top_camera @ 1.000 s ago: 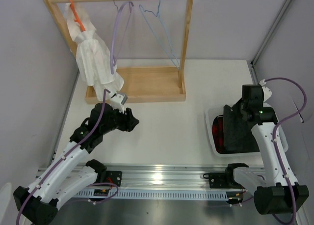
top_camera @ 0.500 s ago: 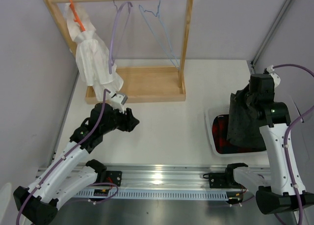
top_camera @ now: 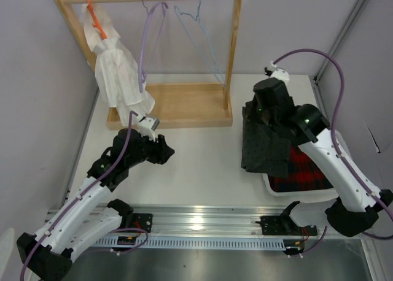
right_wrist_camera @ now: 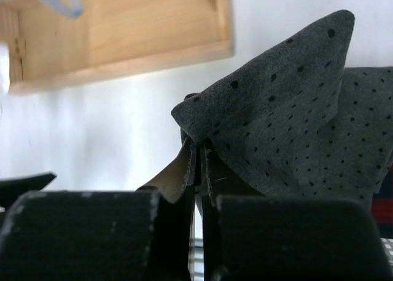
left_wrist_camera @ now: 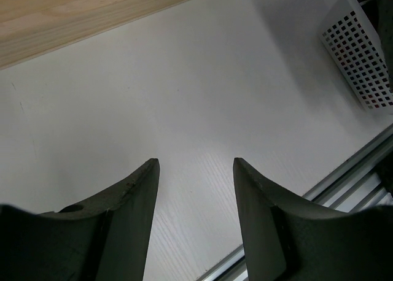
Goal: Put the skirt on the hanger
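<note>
Swung leftward out of the basket [top_camera: 273,186], my right gripper [top_camera: 256,109] now dangles the skirt [top_camera: 265,147] just right of the wooden rack [top_camera: 184,106]. The hanger [top_camera: 207,51] on that rack is bare, so the hanging is still to do. Left wrist: my left gripper [left_wrist_camera: 195,164] gapes empty, near the rack's base. Right wrist: my jaws are pinched together on a skirt fold, and the cloth drapes right of the rack.

The top view looks down from above and behind the arm bases, across the surface [top_camera: 202,152] to the wooden rack [top_camera: 184,106]. The left wrist view peers past the left gripper [left_wrist_camera: 195,164], low over the surface. The right wrist view, tight behind the right gripper [right_wrist_camera: 199,147], shares the rack's base and the skirt [right_wrist_camera: 288,127] with the top view.
</note>
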